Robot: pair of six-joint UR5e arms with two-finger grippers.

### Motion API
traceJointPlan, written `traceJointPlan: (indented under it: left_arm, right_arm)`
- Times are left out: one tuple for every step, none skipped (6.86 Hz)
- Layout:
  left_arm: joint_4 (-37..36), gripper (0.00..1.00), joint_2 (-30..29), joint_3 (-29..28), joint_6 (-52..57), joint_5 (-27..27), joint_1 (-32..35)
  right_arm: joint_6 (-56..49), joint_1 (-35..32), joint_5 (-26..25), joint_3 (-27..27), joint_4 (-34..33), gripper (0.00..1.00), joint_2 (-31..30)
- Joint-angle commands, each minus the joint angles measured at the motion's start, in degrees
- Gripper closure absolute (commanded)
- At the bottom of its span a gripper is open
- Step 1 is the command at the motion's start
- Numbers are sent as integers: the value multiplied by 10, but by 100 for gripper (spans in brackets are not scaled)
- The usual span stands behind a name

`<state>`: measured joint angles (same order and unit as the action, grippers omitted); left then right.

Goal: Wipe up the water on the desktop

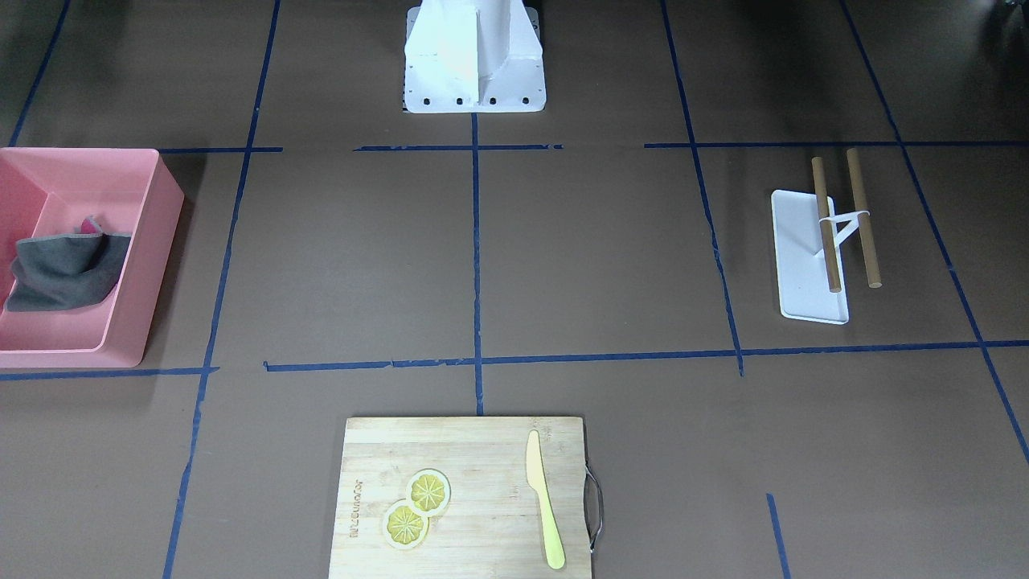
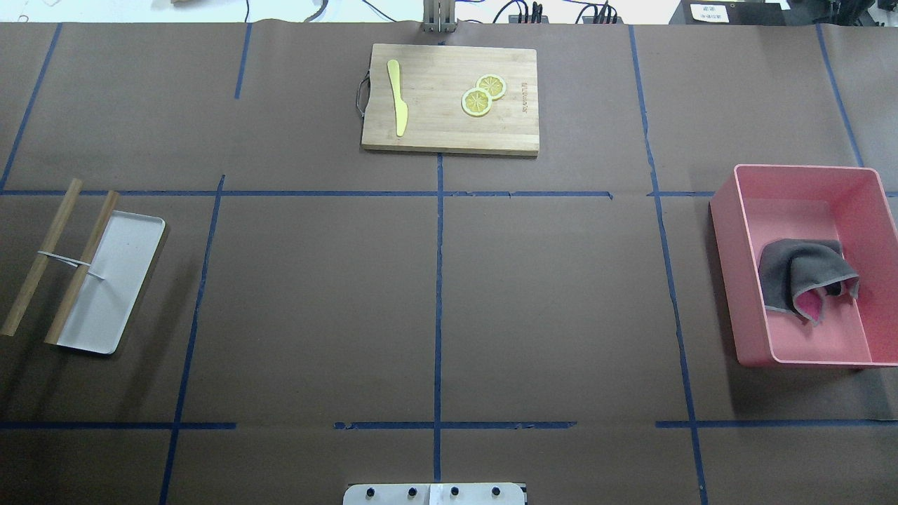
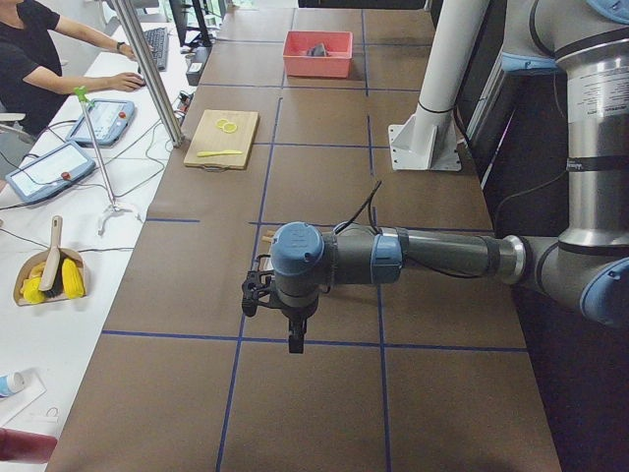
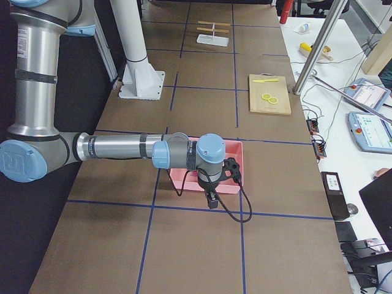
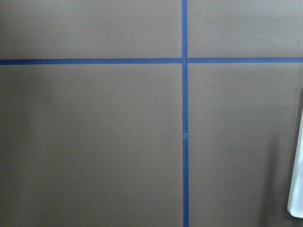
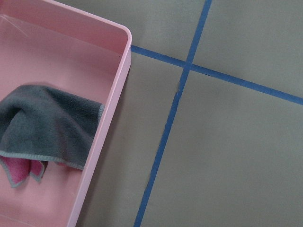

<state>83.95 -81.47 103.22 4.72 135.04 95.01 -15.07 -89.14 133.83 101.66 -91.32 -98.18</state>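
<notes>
Brown desktop (image 2: 316, 301) with the blue tape grid looks totally dry to me from every camera, so I honestly can't say where the water is. What I'd wipe with, the gray cloth (image 2: 800, 277), sits crumpled in the pink bin (image 2: 733, 280) far out on the robot's right. The right gripper (image 4: 233, 170) hangs over bare table beside that bin. The left gripper (image 3: 257, 292) hovers over bare table near the white tray (image 2: 112, 280) on the left. Both only show in side views, so I can't tell if either 1 is wide or closed. Main worries: clipping the bin wall going in, pinching just 1 fold so the cloth slips out, or wiping the wrong patch.
</notes>
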Motion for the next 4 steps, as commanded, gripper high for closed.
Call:
traceJointPlan:
  left_arm:
    - [0,0,0,1,0,1,0]
    - [0,0,0,7,0,0,0]
    - [0,0,0,7,0,1,0]
    - [0,0,0,8,0,1,0]
  right_arm:
    - [2,0,2,-1,0,0,3]
    - [2,0,3,-1,0,0,4]
    - [2,0,5,-1,0,0,4]
    - [1,0,4,-2,0,0,4]
